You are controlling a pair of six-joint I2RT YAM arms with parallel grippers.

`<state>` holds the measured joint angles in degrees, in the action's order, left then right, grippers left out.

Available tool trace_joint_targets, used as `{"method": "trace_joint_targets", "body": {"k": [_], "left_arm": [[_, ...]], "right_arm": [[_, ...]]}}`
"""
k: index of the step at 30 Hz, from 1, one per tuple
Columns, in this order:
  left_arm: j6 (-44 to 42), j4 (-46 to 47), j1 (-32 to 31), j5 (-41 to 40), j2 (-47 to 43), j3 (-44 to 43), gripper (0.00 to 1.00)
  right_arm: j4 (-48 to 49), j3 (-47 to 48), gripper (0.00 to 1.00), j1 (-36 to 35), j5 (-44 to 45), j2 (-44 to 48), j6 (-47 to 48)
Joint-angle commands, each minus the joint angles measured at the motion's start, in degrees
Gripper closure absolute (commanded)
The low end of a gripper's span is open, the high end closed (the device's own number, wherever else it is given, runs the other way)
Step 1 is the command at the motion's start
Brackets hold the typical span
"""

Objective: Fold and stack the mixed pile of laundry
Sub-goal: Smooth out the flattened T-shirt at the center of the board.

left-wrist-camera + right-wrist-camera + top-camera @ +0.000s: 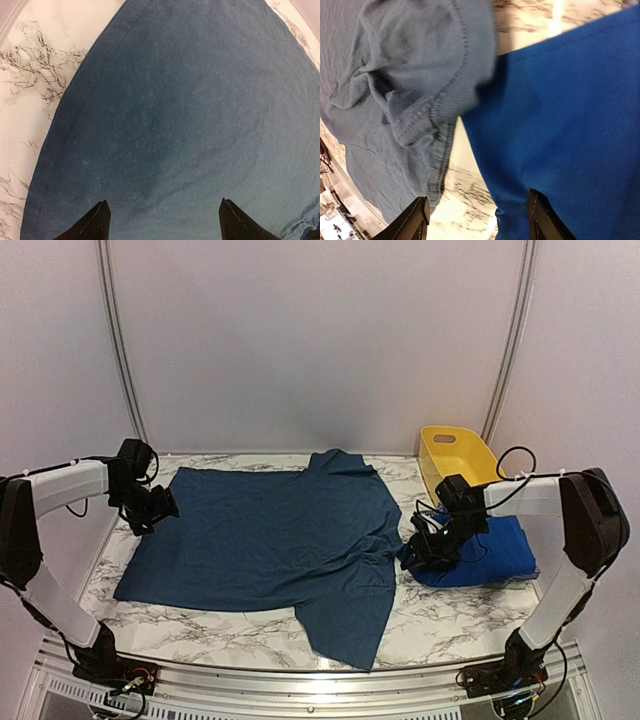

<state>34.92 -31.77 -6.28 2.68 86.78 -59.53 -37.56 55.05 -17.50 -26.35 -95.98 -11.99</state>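
While the royal-blue garment is lying, apparently folded, at the right of the worktop, the dark denim-blue one is lying spread, unfolded, at centre; my left fingers and right fingers are standing apart, gripping nothing.

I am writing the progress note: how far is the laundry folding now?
Done: the royal-blue garment looks folded beside the yellow tub. In hand: the dark blue shirt lies spread flat; the left gripper hangs open over its left edge, the right gripper open by its right edge, neither holding cloth. Left: folding this shirt and stacking it.
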Motion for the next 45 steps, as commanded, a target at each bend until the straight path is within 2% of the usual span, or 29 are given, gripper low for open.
{"method": "trace_joint_targets", "body": {"k": [1, 4, 8, 11, 17, 22, 30, 36, 39, 41, 43, 45], "left_arm": [[-2.71, -0.61, -0.13, -0.63, 3.98, -3.68, 0.22], [-3.50, -0.06, -0.13, -0.51, 7.75, -5.62, 0.22], [-5.46, 2.28, -0.13, 0.58, 12.90, -9.19, 0.22], [-6.84, 4.88, -0.13, 1.83, 16.57, -11.98, 0.22], [-6.73, 5.41, -0.04, 1.19, 24.74, -17.46, 0.27], [-5.43, 5.39, 0.47, -0.47, 27.86, -18.29, 0.33], [-4.69, 5.40, 1.71, -2.41, 29.70, -17.91, 0.34], [-5.40, 5.27, 2.91, -3.03, 32.48, -20.27, 0.34], [-5.80, 5.35, 2.87, -0.43, 29.79, -19.85, 0.28], [-5.68, 5.30, 2.82, 0.54, 24.02, -17.38, 0.22], [-3.95, 5.10, 2.85, 0.60, 16.75, -13.04, 0.13], [-2.10, 4.14, 2.81, 0.95, 9.30, -8.08, 0.10]], "right_arm": [[-1.53, -0.48, 0.33, 4.51, 7.11, 2.04, -0.06], [-3.30, 4.10, 0.34, 3.97, 8.55, 2.74, 0.96], [-4.17, 13.00, 0.35, -1.76, 7.90, 2.19, 0.94], [-0.52, 17.72, 0.38, -4.26, 6.01, 0.67, -1.59], [4.40, 25.11, 0.46, -7.69, 3.87, -11.13, -3.15], [5.71, 30.64, 0.48, -7.82, 5.38, -19.71, -2.23], [3.46, 40.56, 0.49, -6.66, 11.65, -30.05, -0.26], [1.06, 48.58, 0.48, -4.58, 12.01, -36.28, 1.80], [-0.77, 51.49, 0.46, -4.56, 9.86, -35.43, 3.43], [-0.66, 50.34, 0.44, -4.76, 7.15, -30.70, 3.02], [-0.66, 47.53, 0.42, -5.61, 4.46, -24.87, 1.29], [-0.41, 41.10, 0.41, -7.65, 2.23, -18.23, -1.32]]}}
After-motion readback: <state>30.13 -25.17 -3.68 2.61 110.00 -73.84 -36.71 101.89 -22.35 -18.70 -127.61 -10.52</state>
